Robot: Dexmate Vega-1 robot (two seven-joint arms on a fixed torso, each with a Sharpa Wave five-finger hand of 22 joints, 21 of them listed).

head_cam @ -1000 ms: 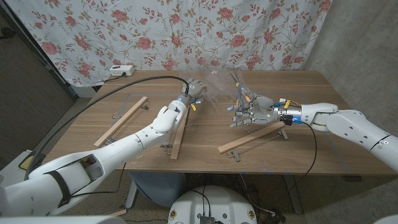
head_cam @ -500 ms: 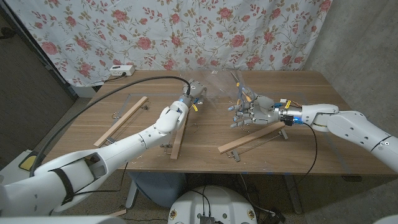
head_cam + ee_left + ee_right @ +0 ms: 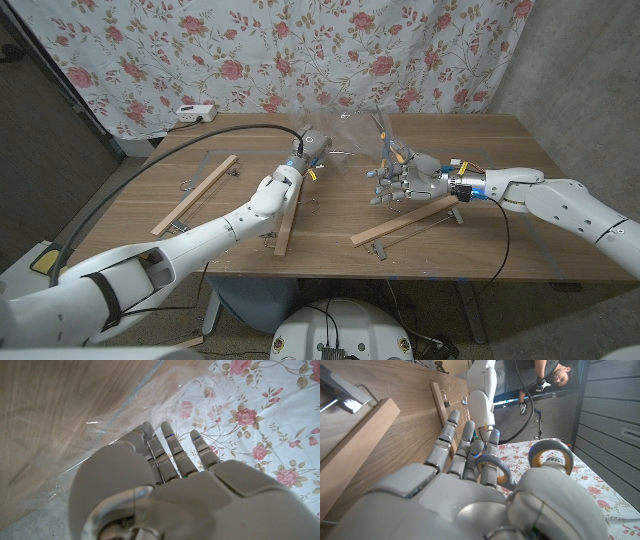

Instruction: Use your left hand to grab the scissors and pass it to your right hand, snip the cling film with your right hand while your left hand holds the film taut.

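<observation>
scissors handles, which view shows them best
The right wrist view: the scissors show close up, grey loops with orange lining around the right hand fingers. The head view shows them small, blades pointing up; the left wrist view gives cling film instead.

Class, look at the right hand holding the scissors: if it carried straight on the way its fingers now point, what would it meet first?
Most likely the left arm: in the right wrist view the right hand points its fingers straight at it, above the table. The cling film may come first; its depth is unclear.
</observation>
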